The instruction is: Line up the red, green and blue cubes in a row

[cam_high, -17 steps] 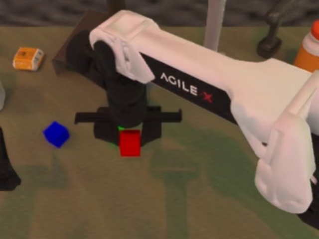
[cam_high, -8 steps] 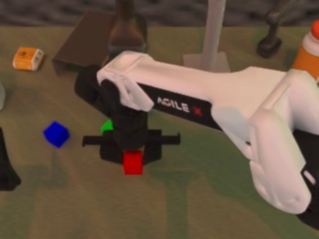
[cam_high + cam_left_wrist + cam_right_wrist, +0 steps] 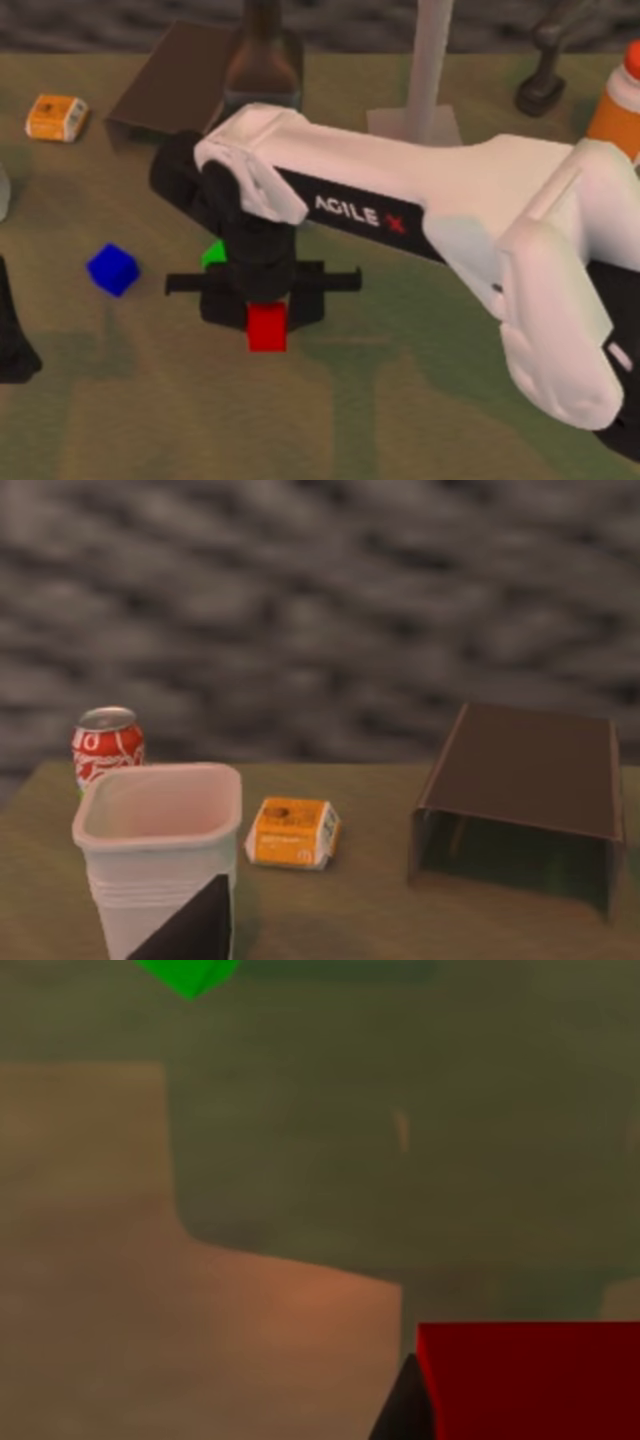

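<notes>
The right arm reaches across the top view from the right edge toward the centre-left, and its right hand (image 3: 266,318) points down over the counter (image 3: 400,420) with its fingers clamped on the red cube (image 3: 266,328), which sits left of centre in the frame. In the right wrist view the red cube (image 3: 530,1380) fills the lower right corner beside a dark finger (image 3: 405,1410), and the counter lies right below it. The green cube (image 3: 213,253) rests on the counter just up and left of the hand, partly hidden by the arm's black wrist; the right wrist view catches it at the upper left edge (image 3: 190,975). The blue cube (image 3: 112,269) stands apart at the left of the top view. The left hand (image 3: 12,340) is only a dark shape at the lower left edge, and I cannot tell how its fingers stand. Toward the upper left of the top view lie a small orange-and-white box (image 3: 57,117), a brown open-sided box (image 3: 165,90) and a dark shadow (image 3: 262,50). The left wrist view shows a white cup (image 3: 160,850), a red can (image 3: 107,745), the orange box (image 3: 293,832) and the brown box (image 3: 520,800).
</notes>
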You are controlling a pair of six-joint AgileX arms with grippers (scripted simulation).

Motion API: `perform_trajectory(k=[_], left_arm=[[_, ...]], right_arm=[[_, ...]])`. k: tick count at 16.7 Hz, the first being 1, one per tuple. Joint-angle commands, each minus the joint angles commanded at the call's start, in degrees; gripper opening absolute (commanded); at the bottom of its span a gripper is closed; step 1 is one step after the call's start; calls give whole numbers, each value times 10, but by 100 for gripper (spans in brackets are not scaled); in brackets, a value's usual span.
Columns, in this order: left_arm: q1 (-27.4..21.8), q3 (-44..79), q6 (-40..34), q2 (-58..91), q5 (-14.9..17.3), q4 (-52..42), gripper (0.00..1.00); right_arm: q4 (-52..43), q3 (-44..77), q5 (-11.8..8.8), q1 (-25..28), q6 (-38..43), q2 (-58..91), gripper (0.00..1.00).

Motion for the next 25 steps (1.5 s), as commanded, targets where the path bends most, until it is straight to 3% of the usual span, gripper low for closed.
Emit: perform_trajectory(k=[8,19,25], left_arm=[[0,0,0,0,0,0,100],[0,0,0,0,0,0,100],[0,0,0,0,0,0,100]], right_arm=[[0,0,0,0,0,0,98],[-10,10,0,0,0,0,100],[-135,127,0,5,2,-6,100]])
